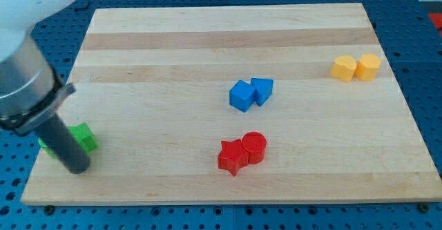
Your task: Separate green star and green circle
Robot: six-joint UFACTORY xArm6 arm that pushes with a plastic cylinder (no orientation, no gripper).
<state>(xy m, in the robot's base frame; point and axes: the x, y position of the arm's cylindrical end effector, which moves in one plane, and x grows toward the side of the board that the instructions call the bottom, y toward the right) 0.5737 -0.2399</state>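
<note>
At the view's left edge, my tip half hides two green blocks, shapes unclear.

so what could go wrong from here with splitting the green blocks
1. The green blocks sit close to the left edge of the wooden board, so a push toward the view's left could send one off the board.
2. My rod hides most of them; only a bit of green shows on each side of it, so I cannot tell star from circle or see a gap between them.
3. My tip is right against them on the view's bottom-left side, so a push could move both together.
</note>
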